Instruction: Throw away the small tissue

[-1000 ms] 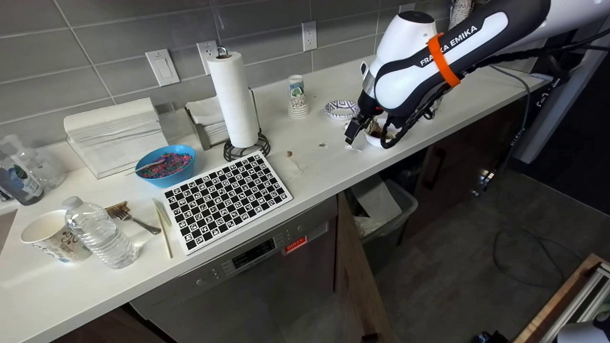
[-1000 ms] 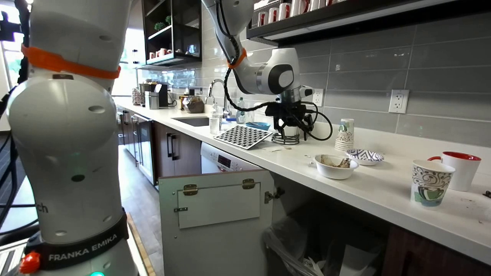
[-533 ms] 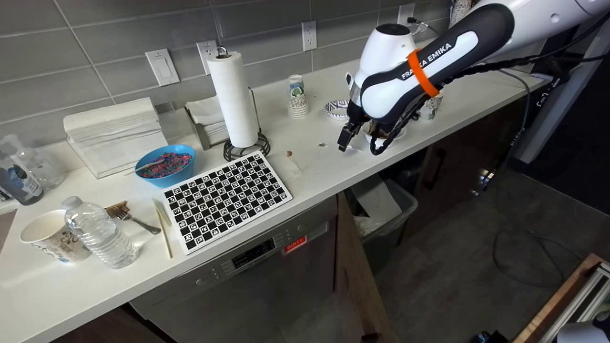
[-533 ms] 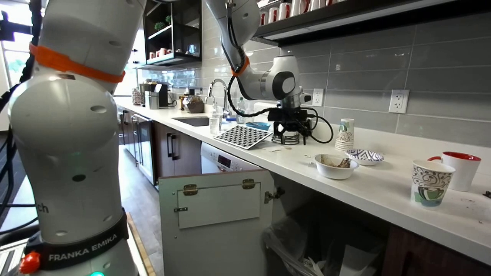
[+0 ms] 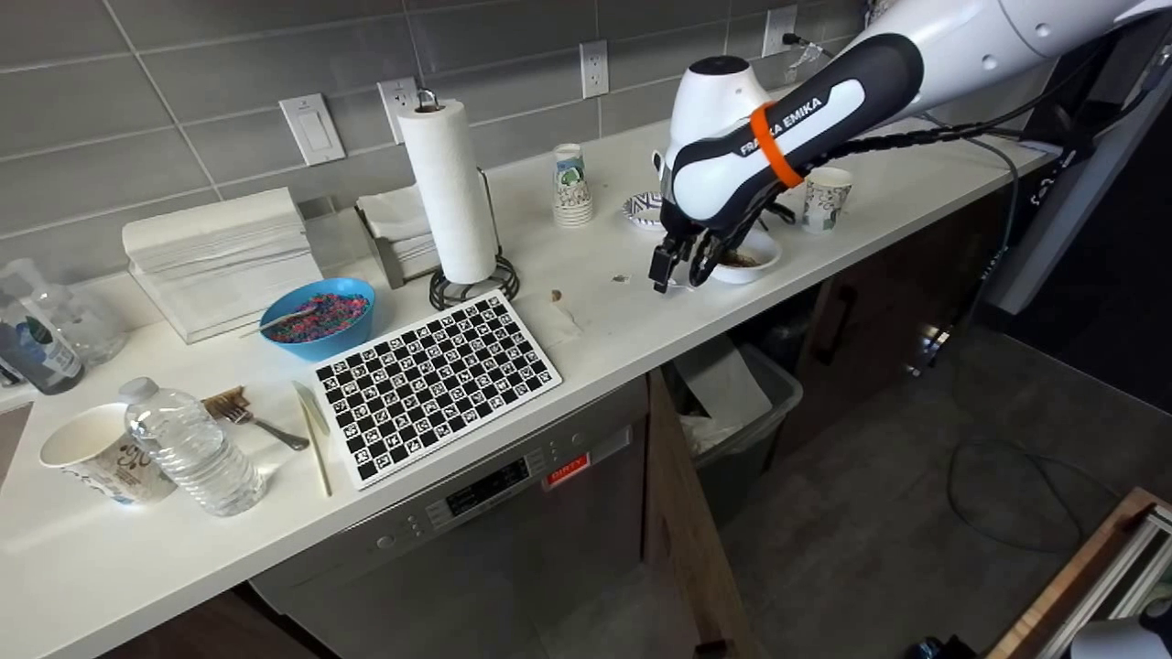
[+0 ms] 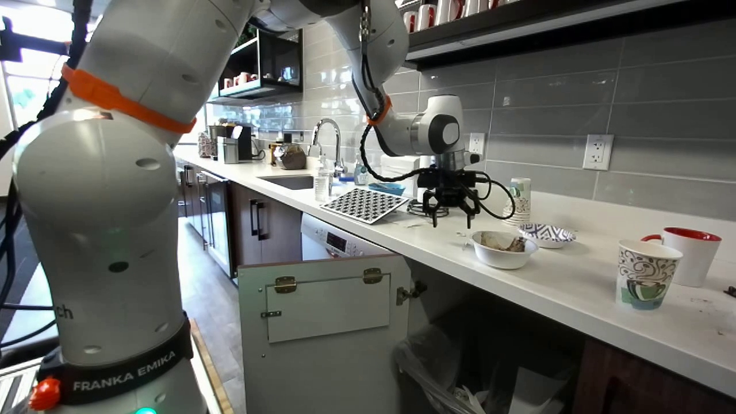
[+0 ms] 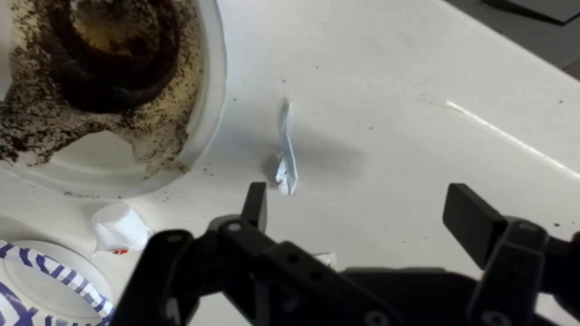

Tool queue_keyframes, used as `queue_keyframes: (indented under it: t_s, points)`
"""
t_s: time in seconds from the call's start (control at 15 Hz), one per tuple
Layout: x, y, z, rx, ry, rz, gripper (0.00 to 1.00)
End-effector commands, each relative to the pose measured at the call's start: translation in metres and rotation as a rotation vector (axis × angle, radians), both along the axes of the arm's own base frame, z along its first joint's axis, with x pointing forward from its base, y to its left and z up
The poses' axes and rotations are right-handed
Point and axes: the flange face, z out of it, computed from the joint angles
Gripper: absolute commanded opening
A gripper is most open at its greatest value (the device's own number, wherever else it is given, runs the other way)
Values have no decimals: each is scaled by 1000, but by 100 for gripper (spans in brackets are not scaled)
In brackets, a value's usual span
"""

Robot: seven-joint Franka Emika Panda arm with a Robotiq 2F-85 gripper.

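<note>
Gripper (image 6: 452, 222): released, spread wide, nothing held; in an exterior view it has shifted right and lower within a second.
Tissue strip (image 7: 289, 154): on the counter (image 7: 385, 81), just right of the bowl (image 7: 213, 90) in the wrist view; the shift probably lines up its pick.
Bin (image 5: 765, 428): below the counter's near edge.

White to pale grey, the arm (image 6: 95, 230) has rounded joints (image 6: 98, 167) dotted with small oval caps (image 6: 148, 164) and ringed here and there by orange bands (image 6: 123, 103). White FRANKA EMIKA lettering (image 6: 98, 380) marks the black collar (image 6: 123, 371) at its base (image 6: 181, 397), above a glowing teal-green light (image 6: 145, 411) and beside a red knob (image 6: 45, 393). A black ridged cable (image 5: 902, 140) leads to the black hand (image 7: 362, 215), with blocky fingertips (image 7: 473, 224) and greyish round screws (image 7: 234, 227).
</note>
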Motion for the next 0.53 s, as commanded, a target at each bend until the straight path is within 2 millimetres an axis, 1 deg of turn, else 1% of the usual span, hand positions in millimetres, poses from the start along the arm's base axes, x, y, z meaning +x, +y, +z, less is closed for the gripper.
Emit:
queue_keyframes:
  t_s: [0.0,0.27,0.47]
  points:
    - [18,-3,-17,-16,0,-16,100]
    - [26,-8,-30,-42,9,-45,100]
    - [31,-9,-35,-48,8,-55,100]
